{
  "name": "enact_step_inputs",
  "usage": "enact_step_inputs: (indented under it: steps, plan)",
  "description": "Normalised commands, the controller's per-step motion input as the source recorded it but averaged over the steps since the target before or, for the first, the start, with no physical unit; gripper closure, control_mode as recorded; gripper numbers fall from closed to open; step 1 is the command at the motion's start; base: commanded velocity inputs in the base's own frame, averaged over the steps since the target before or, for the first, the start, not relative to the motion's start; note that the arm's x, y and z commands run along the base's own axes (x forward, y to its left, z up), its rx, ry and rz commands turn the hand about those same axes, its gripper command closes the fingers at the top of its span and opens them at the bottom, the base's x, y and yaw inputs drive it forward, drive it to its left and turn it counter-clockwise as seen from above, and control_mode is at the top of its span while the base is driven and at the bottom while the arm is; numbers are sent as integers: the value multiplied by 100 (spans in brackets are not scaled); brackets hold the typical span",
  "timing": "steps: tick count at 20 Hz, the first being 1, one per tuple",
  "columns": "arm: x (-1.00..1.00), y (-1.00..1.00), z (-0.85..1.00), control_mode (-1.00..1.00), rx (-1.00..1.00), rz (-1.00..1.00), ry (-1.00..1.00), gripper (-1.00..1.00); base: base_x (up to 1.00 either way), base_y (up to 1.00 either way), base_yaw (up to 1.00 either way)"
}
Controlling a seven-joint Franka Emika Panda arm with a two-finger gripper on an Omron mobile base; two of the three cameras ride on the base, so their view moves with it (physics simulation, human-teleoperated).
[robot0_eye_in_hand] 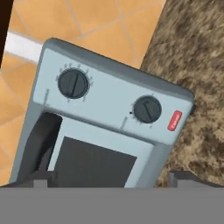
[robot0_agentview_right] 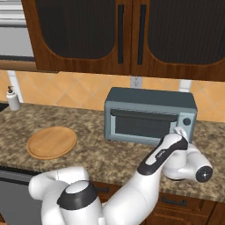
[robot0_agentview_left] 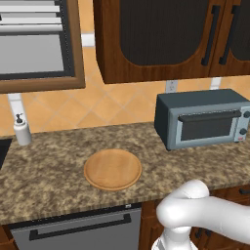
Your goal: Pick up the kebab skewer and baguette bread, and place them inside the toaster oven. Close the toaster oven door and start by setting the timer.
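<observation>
Your claw (robot0_eye_in_hand: pixel 111 177) hangs with its jaws spread wide and nothing between them, just in front of the right end of the toaster oven (robot0_agentview_right: pixel 149 115), which stands at the far right of the bench (robot0_agentview_left: pixel 58 151). The 2 dials (robot0_eye_in_hand: pixel 73 83) lie straight ahead of it. The toaster oven door (robot0_agentview_right: pixel 143 124) looks shut, and what is inside cannot be told through the dark glass. The round board (robot0_agentview_left: pixel 113 169) to the left carries nothing.

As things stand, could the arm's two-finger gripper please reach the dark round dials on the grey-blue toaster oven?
Probably yes: the open gripper faces the toaster oven dials directly, with nothing between them and the door shut.
</observation>
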Motion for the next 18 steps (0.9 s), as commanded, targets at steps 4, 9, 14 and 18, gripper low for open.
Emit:
enact_step_inputs:
  steps: [4,9,14,18]
  plan:
    - [19,-21,-10,-100,5,-7,0,-100,0,0,0]
    - [11,-17,-24,-100,4,-6,0,-100,0,0,0]
    - [13,0,-18,-100,6,-1,0,-100,0,0,0]
    - [25,0,-4,-100,6,0,0,-100,0,0,0]
